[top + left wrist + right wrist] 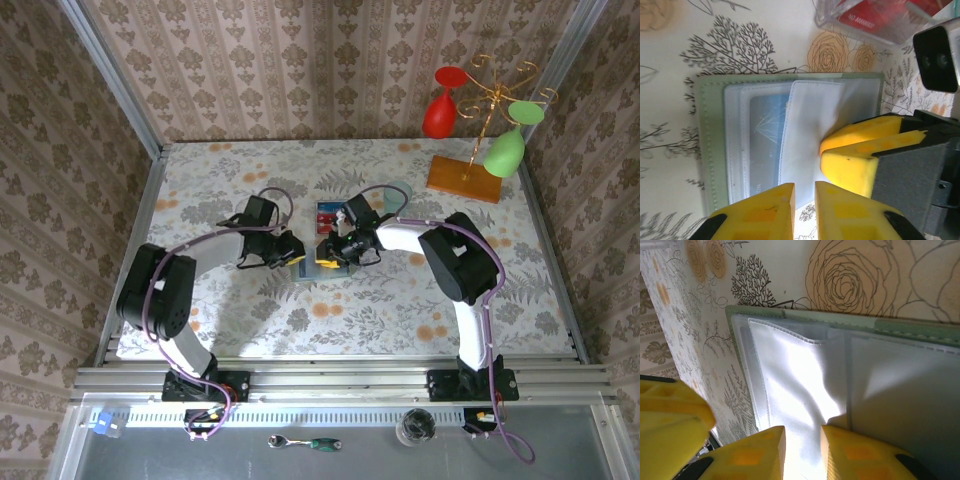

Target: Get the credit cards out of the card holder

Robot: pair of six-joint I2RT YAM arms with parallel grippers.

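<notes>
The card holder (710,150) lies open on the flowered cloth, pale green with clear plastic sleeves; it also shows in the top view (304,268) and the right wrist view (920,330). A blue credit card (765,130) sits inside one sleeve. A red credit card (867,12) lies in a clear container beyond the holder. My left gripper (805,200) hangs over the holder's left edge, jaws a narrow gap apart with nothing between them. My right gripper (802,452) faces it, jaws slightly apart around a raised white sleeve (795,375). The two grippers nearly touch (310,255).
The clear container with cards (329,212) stands just behind the holder. A wooden-based rack (465,178) holding red and green glasses is at the back right. A translucent teal cup (398,190) sits behind the right arm.
</notes>
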